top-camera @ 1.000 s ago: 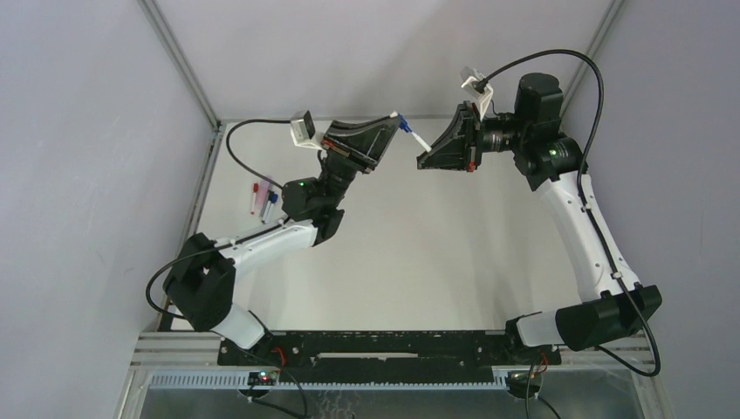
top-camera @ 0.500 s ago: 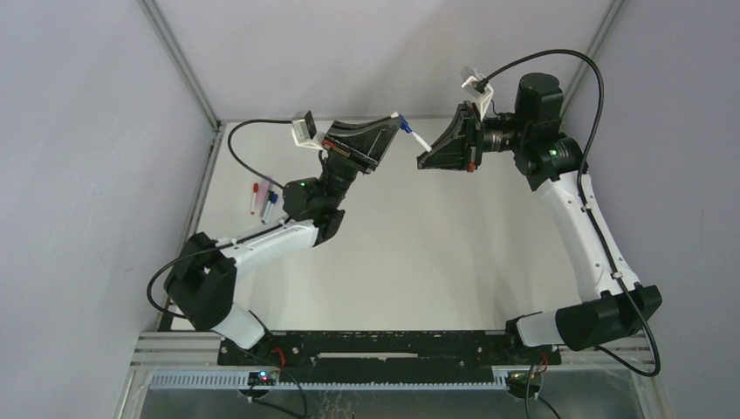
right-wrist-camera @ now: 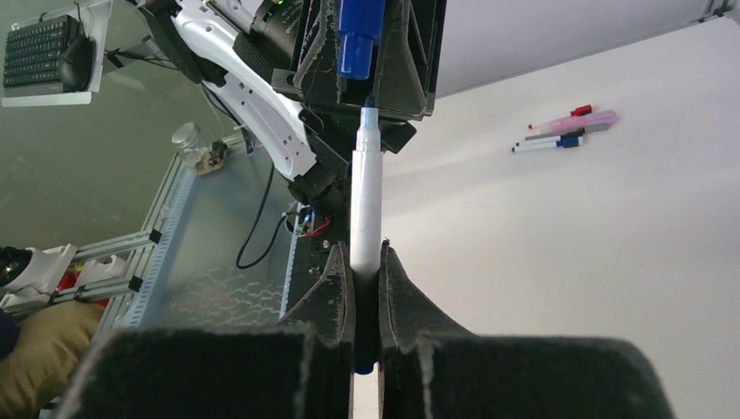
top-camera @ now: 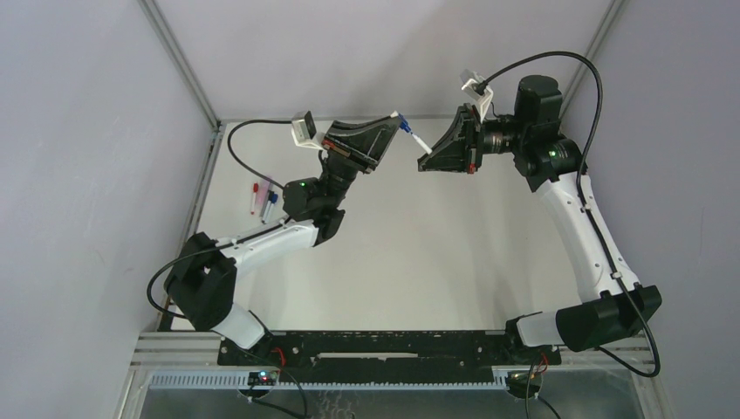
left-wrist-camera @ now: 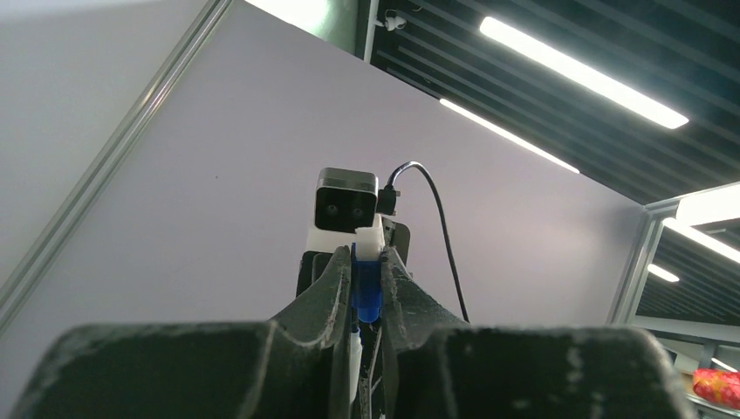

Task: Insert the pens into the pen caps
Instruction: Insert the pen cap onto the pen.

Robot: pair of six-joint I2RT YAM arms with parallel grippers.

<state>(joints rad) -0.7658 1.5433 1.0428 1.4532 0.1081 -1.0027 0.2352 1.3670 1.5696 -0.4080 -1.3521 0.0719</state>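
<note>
Right wrist view: right gripper [right-wrist-camera: 366, 262] clamped on the blue-and-white pen [right-wrist-camera: 365, 201] low on the barrel. The barrel stands straight out from the fingers and its blue tip points away from the wrist. Dead ahead of the tip sits the blue cap [right-wrist-camera: 357, 39], open mouth facing the pen. The tip is just short of the mouth, not yet inside as far as this view shows. The cap reads slightly left of the pen's line and a touch tilted, so the axes look close but not quite shared.

Left wrist view: left gripper [left-wrist-camera: 366, 262] pinched shut on that cap, blue plastic squeezed between the two fingers. The pen itself is hard to make out here.

Top external view: both grippers are raised above the far middle of the worktop [top-camera: 436, 262], facing each other. The pen's long axis runs from the right gripper toward the left one and the far edge. The right arm carries the pen and the left arm carries the cap.

Judgement: the coming move is a push along the pen's own axis into the cap, and it likely needs a small sideways correction first. Risk: the tip catches the cap rim and twists it in the grip.

Other pens [top-camera: 262, 197] lie near the far-left corner of the worktop, well apart from both grippers.
</note>
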